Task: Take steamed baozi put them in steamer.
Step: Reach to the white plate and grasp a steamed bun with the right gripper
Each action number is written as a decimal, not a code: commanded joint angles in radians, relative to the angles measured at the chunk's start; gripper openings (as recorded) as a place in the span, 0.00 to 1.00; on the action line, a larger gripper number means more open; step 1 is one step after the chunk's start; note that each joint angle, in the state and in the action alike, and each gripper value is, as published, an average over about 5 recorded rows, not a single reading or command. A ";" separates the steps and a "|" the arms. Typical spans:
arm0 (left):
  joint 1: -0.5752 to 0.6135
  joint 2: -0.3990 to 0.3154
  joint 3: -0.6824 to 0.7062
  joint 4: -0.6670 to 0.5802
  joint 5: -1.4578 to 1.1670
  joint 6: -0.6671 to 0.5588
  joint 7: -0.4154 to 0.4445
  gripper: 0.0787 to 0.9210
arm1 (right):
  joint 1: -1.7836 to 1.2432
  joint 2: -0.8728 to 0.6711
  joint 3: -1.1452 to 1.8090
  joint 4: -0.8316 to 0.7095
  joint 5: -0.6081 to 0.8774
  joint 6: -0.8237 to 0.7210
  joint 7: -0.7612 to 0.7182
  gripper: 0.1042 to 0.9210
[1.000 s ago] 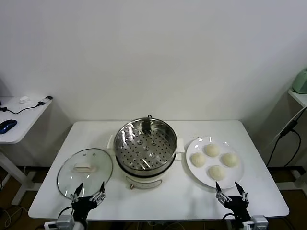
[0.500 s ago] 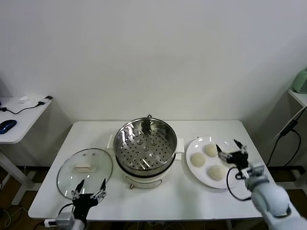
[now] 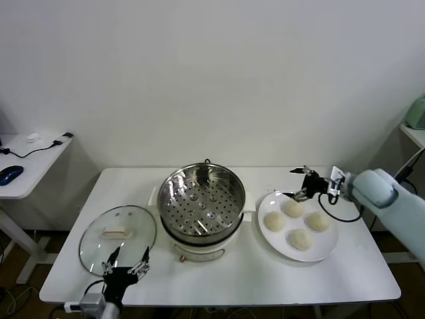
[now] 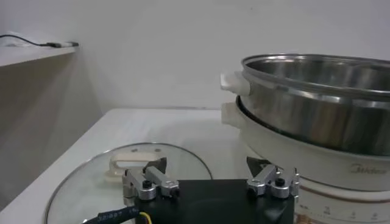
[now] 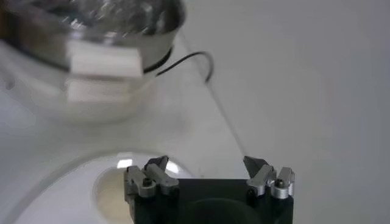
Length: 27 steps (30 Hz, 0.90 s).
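Baozi [image 3: 293, 208], four pale cream dough buns on the flat white plate [image 3: 327, 246], are waiting; my right pincer [image 3: 300, 183], fingers apart, is hovering over the rear bun, well clear of it; left pincer [image 3: 126, 260], also apart, idling at the desk's front edge.

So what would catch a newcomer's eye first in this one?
The shiny steamer at the table's centre, its perforated tray bare. To its right, four steamed baozi sit on a white plate, with the open right gripper over the plate's far edge. The glass lid lies left of the steamer.
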 commanded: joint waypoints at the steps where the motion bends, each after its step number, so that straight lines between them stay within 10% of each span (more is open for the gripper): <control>1: -0.004 0.002 -0.002 0.003 0.000 0.000 0.004 0.88 | 0.614 0.036 -0.727 -0.244 -0.052 0.103 -0.351 0.88; 27: -0.028 0.000 0.008 0.059 0.027 -0.009 0.024 0.88 | 0.155 0.373 -0.405 -0.515 -0.108 -0.068 -0.140 0.88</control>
